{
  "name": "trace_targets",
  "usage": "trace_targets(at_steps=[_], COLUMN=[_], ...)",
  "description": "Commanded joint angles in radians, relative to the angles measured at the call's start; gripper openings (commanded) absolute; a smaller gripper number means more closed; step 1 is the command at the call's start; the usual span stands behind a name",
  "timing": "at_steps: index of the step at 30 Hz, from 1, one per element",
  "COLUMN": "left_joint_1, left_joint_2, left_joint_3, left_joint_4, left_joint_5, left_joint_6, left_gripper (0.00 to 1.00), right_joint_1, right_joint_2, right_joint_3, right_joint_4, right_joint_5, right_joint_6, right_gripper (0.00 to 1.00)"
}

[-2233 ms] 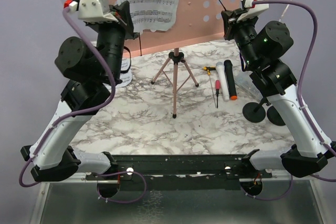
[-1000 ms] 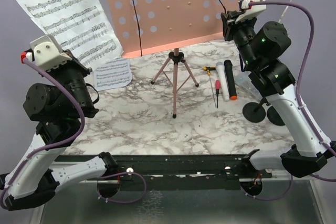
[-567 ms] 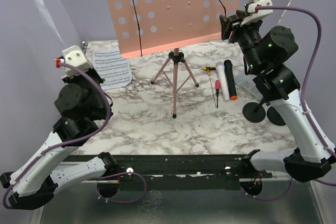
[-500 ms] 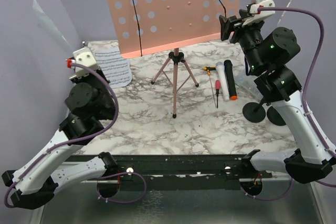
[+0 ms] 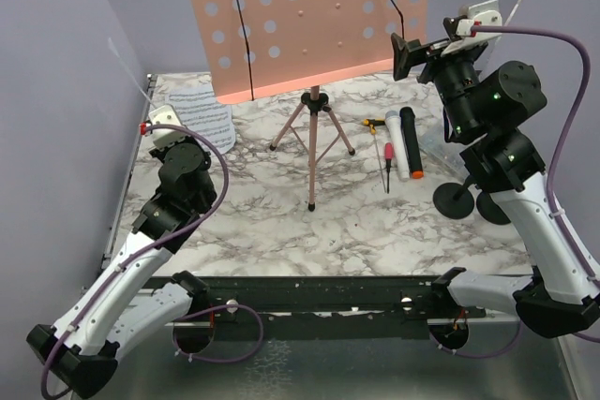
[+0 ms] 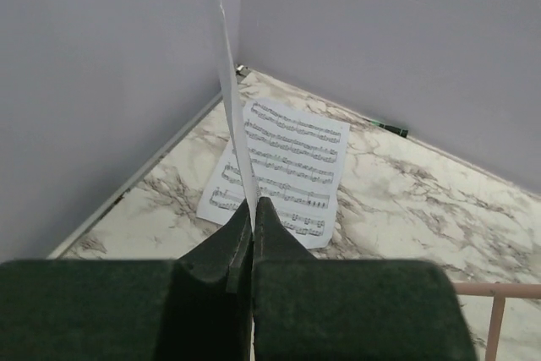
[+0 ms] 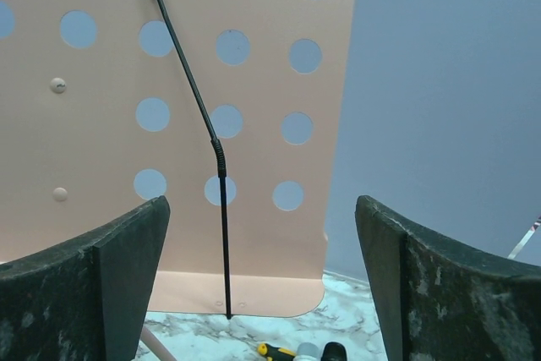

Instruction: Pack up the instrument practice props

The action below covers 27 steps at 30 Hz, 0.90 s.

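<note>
Left gripper (image 6: 252, 209): jaws pressed together on the lower edge of a white sheet-music page (image 6: 226, 82), which stood upright and edge-on to the wrist camera
Held page: over the far-left corner of the marble table (image 5: 375, 231), close to the purple wall
Second page (image 6: 283, 166): lay flat on the table in that corner, below the held one
Right gripper (image 7: 262, 226): raised, fingers wide apart with nothing between them, facing the right part of the pink perforated board (image 5: 309, 16), where a thin black wire arm (image 7: 211, 141) ran up its face
Music rest: board upright on the pink tripod (image 5: 312, 138), mid-table toward the back
Microphones: white microphone (image 5: 397, 142) and black microphone (image 5: 411, 142) lay side by side right of the tripod, a red-handled screwdriver (image 5: 385, 161) just beside the white one
Holders: two black round-based holders (image 5: 455, 199) sat together by the right arm
</note>
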Motion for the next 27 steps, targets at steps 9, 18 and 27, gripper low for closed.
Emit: trace_targets(at_steps=[9, 18, 27], left_joint_1=[0.38, 0.604, 0.68], left_joint_2=[0.039, 0.231, 0.669], left_joint_3=[-0.222, -0.155, 0.212], left_joint_4=[0.095, 0.269, 0.346], left_joint_5=[0.548, 0.843, 1.166], left_joint_6=[-0.394, -0.356, -0.383], left_gripper=[0.0, 0.0, 0.0], right_joint_1=[-0.004, -0.005, -0.005], right_joint_2=[-0.074, -0.129, -0.188], right_joint_3=[-0.066, -0.11, -0.15], right_joint_4=[0.042, 0.048, 0.057], right_joint_5=[-0.013, -0.007, -0.003], right_joint_6=[-0.011, -0.026, -0.043], right_gripper=[1.0, 1.0, 1.0])
